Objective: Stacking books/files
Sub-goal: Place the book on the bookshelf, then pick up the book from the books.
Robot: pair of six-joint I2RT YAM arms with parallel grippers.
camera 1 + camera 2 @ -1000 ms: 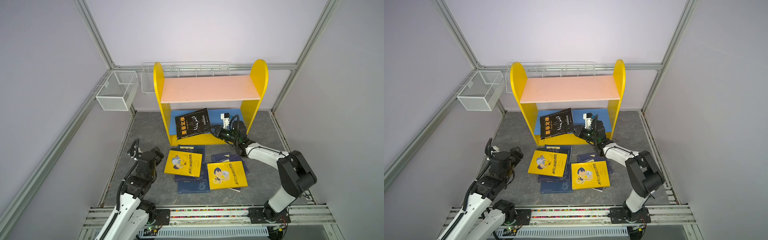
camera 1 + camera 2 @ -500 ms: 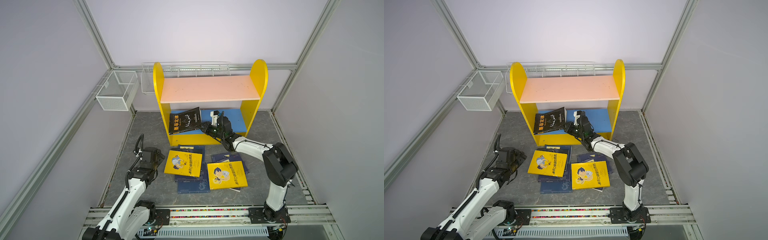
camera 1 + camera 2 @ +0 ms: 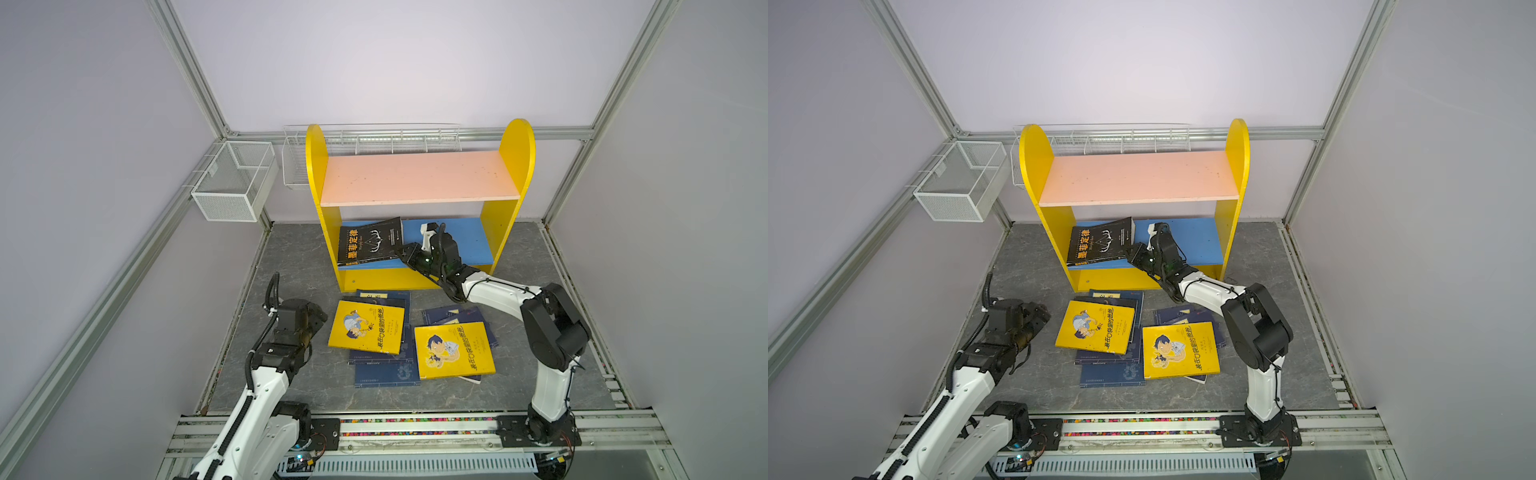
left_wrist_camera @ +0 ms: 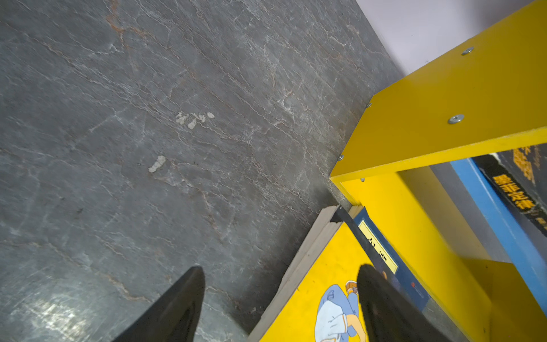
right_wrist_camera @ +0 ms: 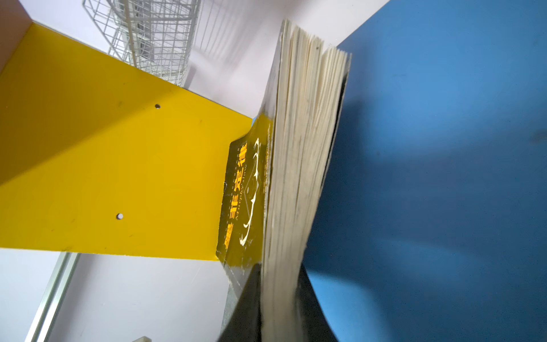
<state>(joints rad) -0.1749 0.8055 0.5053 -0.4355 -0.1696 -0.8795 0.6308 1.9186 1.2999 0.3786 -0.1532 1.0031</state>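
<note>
Centre frame: right gripper (image 3: 409,255) straddles the black book (image 3: 370,241) tilted on the blue shelf (image 3: 469,239) — whether it clamps, cannot tell; lower left, left gripper (image 3: 318,322) gapes wide, empty.

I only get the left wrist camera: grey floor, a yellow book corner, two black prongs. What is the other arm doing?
Observer: The right pincer reaches into the bookcase and straddles the page edge of a black book.
Visitor: Is that book standing upright?
Observer: No, its cover faces up, at the end of the blue shelf, close to a yellow side panel.
Visitor: Are there more books on the floor?
Observer: Yes, a second yellow book lies on navy ones, beside the one you see.
</note>
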